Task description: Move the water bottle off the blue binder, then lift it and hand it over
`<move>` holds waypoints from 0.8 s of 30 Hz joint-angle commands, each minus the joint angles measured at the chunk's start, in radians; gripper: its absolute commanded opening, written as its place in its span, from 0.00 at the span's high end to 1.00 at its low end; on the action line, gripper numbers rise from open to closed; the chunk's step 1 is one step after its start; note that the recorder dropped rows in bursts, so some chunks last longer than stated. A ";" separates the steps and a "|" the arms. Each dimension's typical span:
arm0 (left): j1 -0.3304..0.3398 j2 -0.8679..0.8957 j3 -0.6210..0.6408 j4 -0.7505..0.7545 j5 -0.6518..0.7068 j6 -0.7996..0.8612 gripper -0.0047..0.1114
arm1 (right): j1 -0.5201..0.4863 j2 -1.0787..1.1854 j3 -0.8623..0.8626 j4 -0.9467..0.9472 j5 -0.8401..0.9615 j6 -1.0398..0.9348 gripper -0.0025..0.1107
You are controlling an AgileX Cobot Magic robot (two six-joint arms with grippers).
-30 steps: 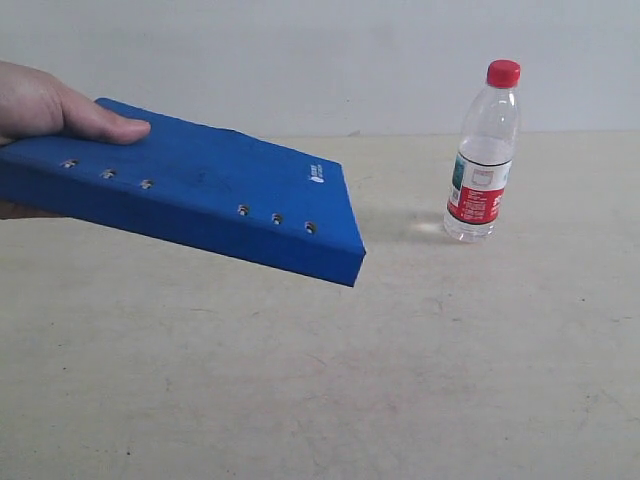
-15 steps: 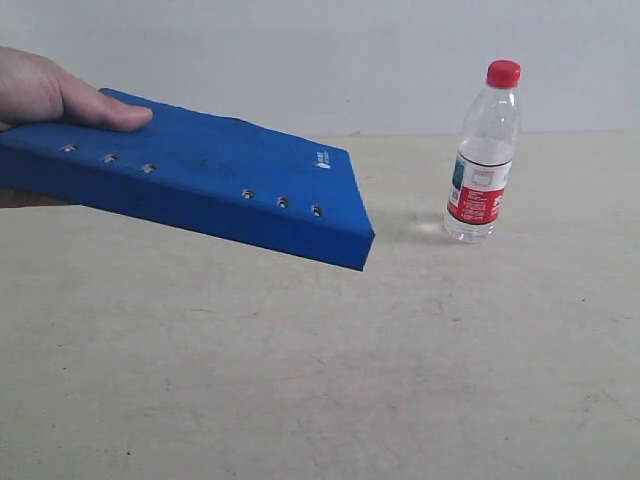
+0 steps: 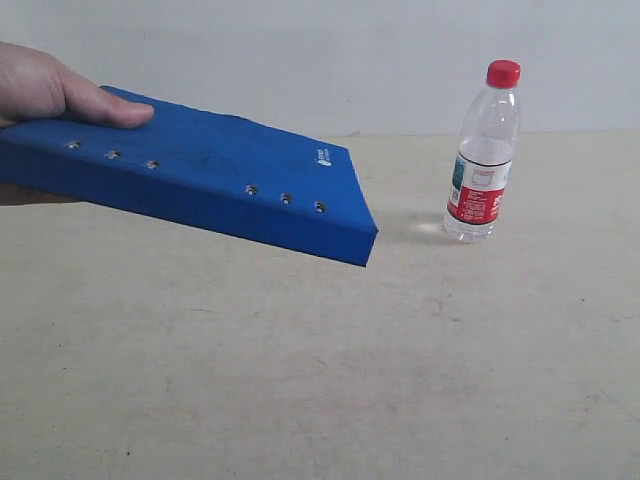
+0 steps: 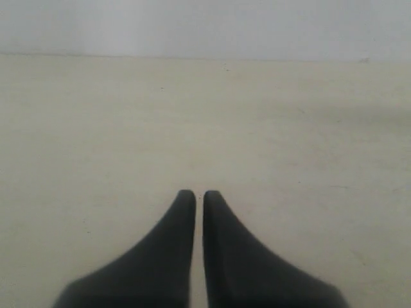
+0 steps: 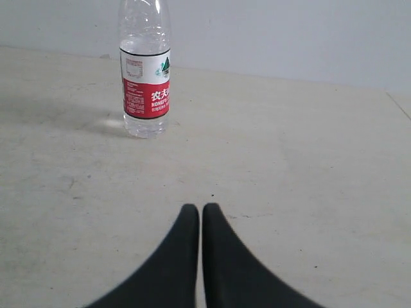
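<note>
Toward the far right edge of the bench (image 3: 300, 390) stands the water bottle (image 3: 484, 160), well apart from the blue binder (image 3: 200, 175) that a hand (image 3: 45, 90) holds tilted over the left edge. Left gripper (image 4: 199, 196) and right gripper (image 5: 201, 208) are pressed together, empty; the right has nothing left to clasp.

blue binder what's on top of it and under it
On the blue binder lies only the thumb of a hand holding it up; the water bottle stands on the table. Underneath, bare table shows; the hand below is mostly hidden.
</note>
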 commanded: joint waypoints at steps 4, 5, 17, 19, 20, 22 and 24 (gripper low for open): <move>0.106 -0.003 0.000 -0.418 -0.015 0.456 0.92 | 0.001 -0.004 -0.003 -0.010 -0.009 -0.003 0.98; 0.106 -0.003 0.000 -0.428 -0.015 0.460 0.92 | 0.001 -0.004 -0.003 -0.010 -0.009 -0.003 0.98; 0.048 -0.003 0.000 -0.444 -0.019 0.426 0.92 | 0.001 -0.004 -0.003 -0.010 -0.009 -0.003 0.98; 0.048 -0.003 0.000 -0.437 -0.019 0.426 0.92 | 0.001 -0.004 -0.003 -0.010 -0.009 -0.003 0.98; 0.048 -0.003 0.000 -0.437 -0.019 0.426 0.92 | 0.001 -0.004 -0.003 -0.010 -0.009 -0.003 0.98; 0.048 -0.003 0.000 -0.437 -0.019 0.426 0.92 | 0.001 -0.004 -0.003 -0.010 -0.009 -0.003 0.98; 0.048 -0.003 0.000 -0.437 -0.019 0.426 0.92 | 0.001 -0.004 -0.003 -0.010 -0.009 -0.003 0.98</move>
